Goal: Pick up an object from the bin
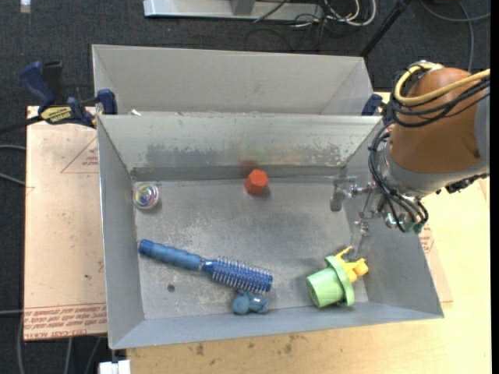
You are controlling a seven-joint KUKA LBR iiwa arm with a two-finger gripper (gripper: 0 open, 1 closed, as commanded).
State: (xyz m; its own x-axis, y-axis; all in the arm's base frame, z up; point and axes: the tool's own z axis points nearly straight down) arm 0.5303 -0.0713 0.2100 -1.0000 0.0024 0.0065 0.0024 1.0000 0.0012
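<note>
Your gripper (350, 216) at 3 o'clock: fingers apart, empty. Green plastic cup (327, 285) at 5, bristly blue brush (207, 266) at 6. Scuffed metal bin (257, 228), dark carpet (62, 22).

gripper (351, 218) spread wide | just beside green-and-yellow toy (331, 283) | bin (234, 135) near-right corner

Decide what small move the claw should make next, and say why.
Probably ease the claw toward the near wall and down over the green plastic cup-shaped toy with a yellow tip: its fingers stand apart with nothing between them, and that toy lies closest.
</note>
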